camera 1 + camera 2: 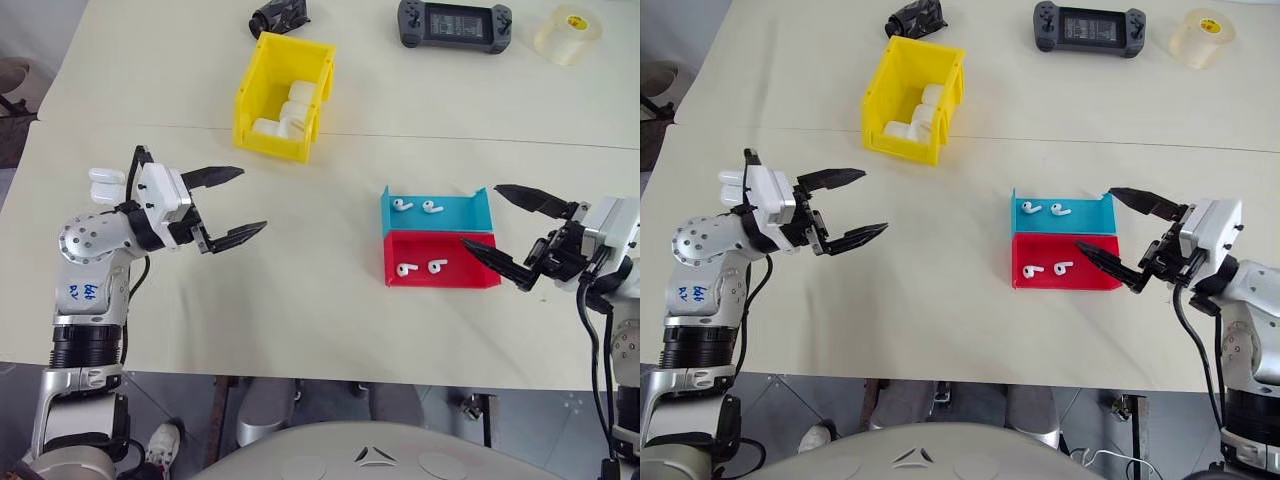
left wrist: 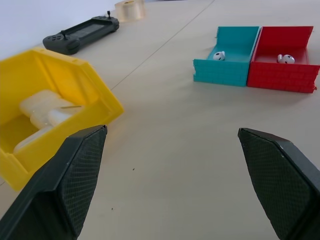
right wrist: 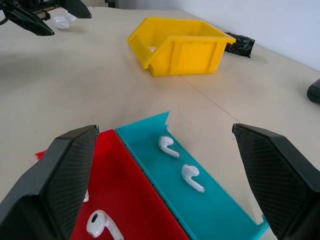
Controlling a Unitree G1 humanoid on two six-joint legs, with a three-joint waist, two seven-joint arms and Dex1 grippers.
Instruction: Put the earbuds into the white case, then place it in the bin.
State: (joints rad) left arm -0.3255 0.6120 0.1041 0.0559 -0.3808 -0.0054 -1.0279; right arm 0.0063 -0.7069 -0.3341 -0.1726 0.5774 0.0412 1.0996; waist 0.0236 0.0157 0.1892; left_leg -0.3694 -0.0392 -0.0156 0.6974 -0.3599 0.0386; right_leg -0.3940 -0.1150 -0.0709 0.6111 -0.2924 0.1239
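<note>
— Where are the tiny glossy white earbuds (image 1: 416, 207) found?

— Two are seen in the low teal plastic tray (image 1: 482, 212), two more in the low red plastic tray (image 1: 440, 280) touching it. White cases are seen inside the bright yellow tall-walled plastic bin (image 1: 262, 90), close together.

— And the grippers?

— The left gripper (image 1: 232, 203) is held wide open, empty, above the table. The right gripper (image 1: 496, 224) is spread wide just beside the trays, nothing gripped.
</note>
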